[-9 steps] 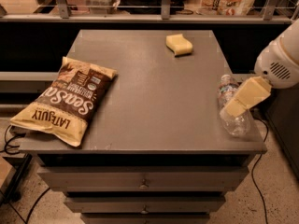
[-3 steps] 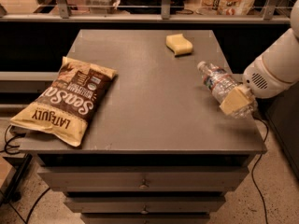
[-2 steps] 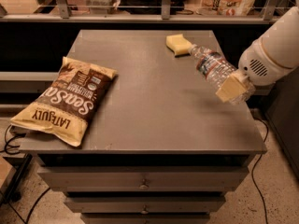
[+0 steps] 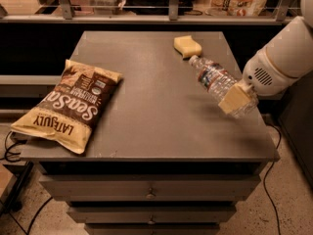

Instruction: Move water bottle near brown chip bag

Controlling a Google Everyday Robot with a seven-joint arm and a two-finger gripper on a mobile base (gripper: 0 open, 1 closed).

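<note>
A grey drawer cabinet top (image 4: pixel 161 102) is seen, with the white robot arm (image 4: pixel 286 58) reaching in from the right edge. The brown chip bag (image 4: pixel 71 104) is laid flat at the far left, its near end overhanging the front-left corner. The water bottle (image 4: pixel 215 80) is held clear of the surface on the right side. It is tilted, with its long axis running from the base at the gripper (image 4: pixel 238 101) up and away to the neck, which is pointed toward the yellow sponge (image 4: pixel 188 46) just beyond it. The gripper is closed around the bottle's lower body. The bag lies well apart to the left, so a leftward carry across the bare middle is judged to be needed.
</note>
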